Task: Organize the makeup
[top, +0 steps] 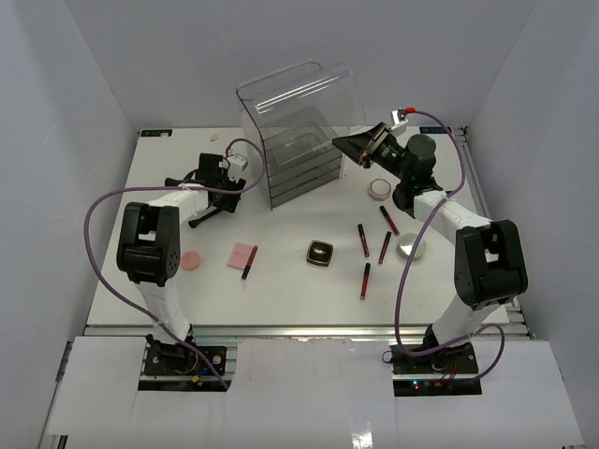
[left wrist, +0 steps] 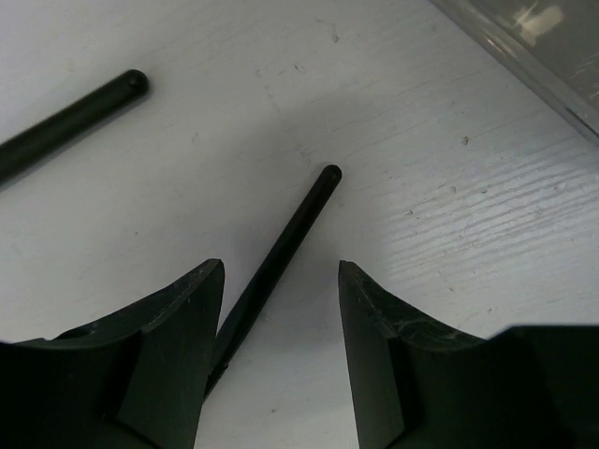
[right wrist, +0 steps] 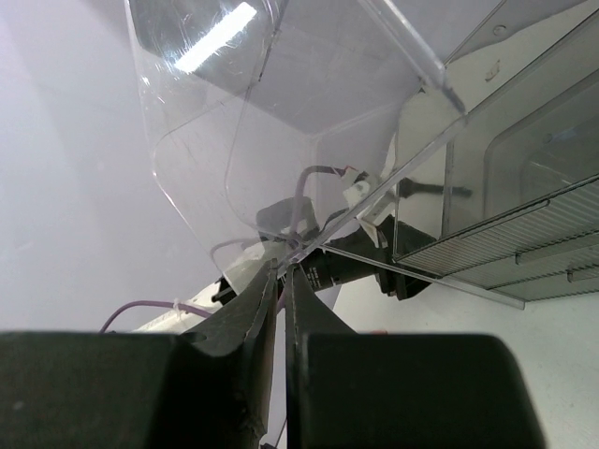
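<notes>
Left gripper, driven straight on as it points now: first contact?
Left gripper likely meets the slim black stick lying between its open jaws, then the table; depth is unclear.

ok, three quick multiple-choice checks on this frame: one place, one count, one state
1. The pink palette lies:
A) stacked on the compact
B) on the table, left of the black compact
C) at the table's far right edge

2. Red-and-black tubes lying right of the compact:
A) one
B) four
C) seven

3. The left gripper is:
A) shut on a tube
B) open, with a thin black stick between its fingers
C) out of view

Answers:
1 B, the top view shows it flat on the table beside the compact.
2 B, four tubes lie there.
3 B, the left wrist view shows the fingers apart with the stick between them.
</notes>
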`<state>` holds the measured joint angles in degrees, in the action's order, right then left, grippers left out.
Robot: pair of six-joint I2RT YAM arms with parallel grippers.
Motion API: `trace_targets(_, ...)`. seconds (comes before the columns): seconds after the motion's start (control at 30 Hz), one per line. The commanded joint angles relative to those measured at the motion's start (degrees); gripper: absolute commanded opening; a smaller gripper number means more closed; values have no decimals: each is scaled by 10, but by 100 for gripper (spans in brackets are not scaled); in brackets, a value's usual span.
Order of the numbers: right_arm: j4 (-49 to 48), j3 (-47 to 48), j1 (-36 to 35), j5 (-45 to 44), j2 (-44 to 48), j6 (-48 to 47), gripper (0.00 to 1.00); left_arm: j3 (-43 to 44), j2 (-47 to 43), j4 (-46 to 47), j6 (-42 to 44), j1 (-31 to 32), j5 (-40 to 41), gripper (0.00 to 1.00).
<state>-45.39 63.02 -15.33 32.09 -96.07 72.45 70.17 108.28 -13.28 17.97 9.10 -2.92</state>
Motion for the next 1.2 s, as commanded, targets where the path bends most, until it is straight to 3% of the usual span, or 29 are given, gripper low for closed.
trace_targets(0.0,-52,30,0,1,1,-23,8,32,22,-40,7,-2,-21,63)
trace_targets(0.17,-54,28,0,3,-1,-25,8,42,41,-49,3,-7,-27,61)
trace_targets(0.4,-56,21,0,6,1,-26,8,37,51,-72,-25,-15,-41,52)
trace_targets(0.73,-61,4,0,8,17,-26,8,0,12,-85,-87,-16,-24,45)
trace_targets(0.93,-63,-7,0,5,32,-27,8,-28,-13,-86,-116,-15,-1,33)
trace_targets(1.0,-64,-14,0,5,37,-25,8,-38,-17,-83,-127,-15,6,22)
trace_targets(1.17,-65,-30,0,6,47,-27,8,-46,-23,-79,-143,-15,15,17)
